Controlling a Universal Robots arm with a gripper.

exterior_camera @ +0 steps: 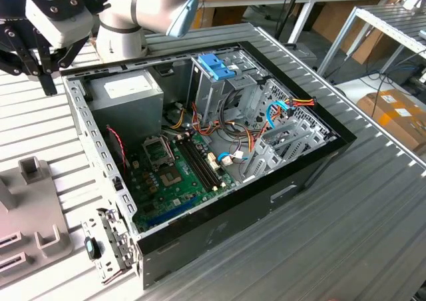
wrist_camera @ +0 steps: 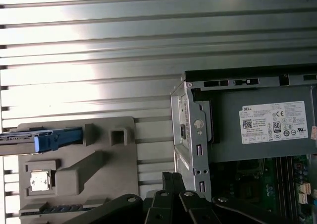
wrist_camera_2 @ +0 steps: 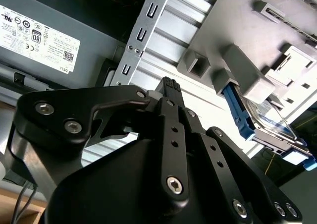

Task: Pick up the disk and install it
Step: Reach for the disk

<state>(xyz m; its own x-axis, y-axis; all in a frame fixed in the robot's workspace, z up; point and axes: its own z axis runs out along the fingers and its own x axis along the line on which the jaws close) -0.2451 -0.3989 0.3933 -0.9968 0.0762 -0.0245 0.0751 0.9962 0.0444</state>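
Observation:
The disk [wrist_camera: 49, 139] stands on edge in a slot of a grey holder [wrist_camera: 106, 172] on the ribbed table; I see its blue plastic frame and a thin silver edge. In the second wrist view the disk [wrist_camera_2: 265, 121] shows a blue rail and a shiny metal face beside the holder [wrist_camera_2: 247, 26]. My gripper [exterior_camera: 34, 73] hangs above the table just outside the corner of the open computer case [exterior_camera: 219, 201], well apart from the disk. Its black fingers [wrist_camera: 169, 184] are together, shut on nothing.
Inside the case are a grey power-supply box [exterior_camera: 130, 93], a green mainboard [exterior_camera: 174, 176], loose cables and a metal cage with a blue plastic top [exterior_camera: 216, 66]. The case's metal corner [wrist_camera: 190, 135] lies close to my fingers. A removed bracket [exterior_camera: 110, 248] lies near the case front.

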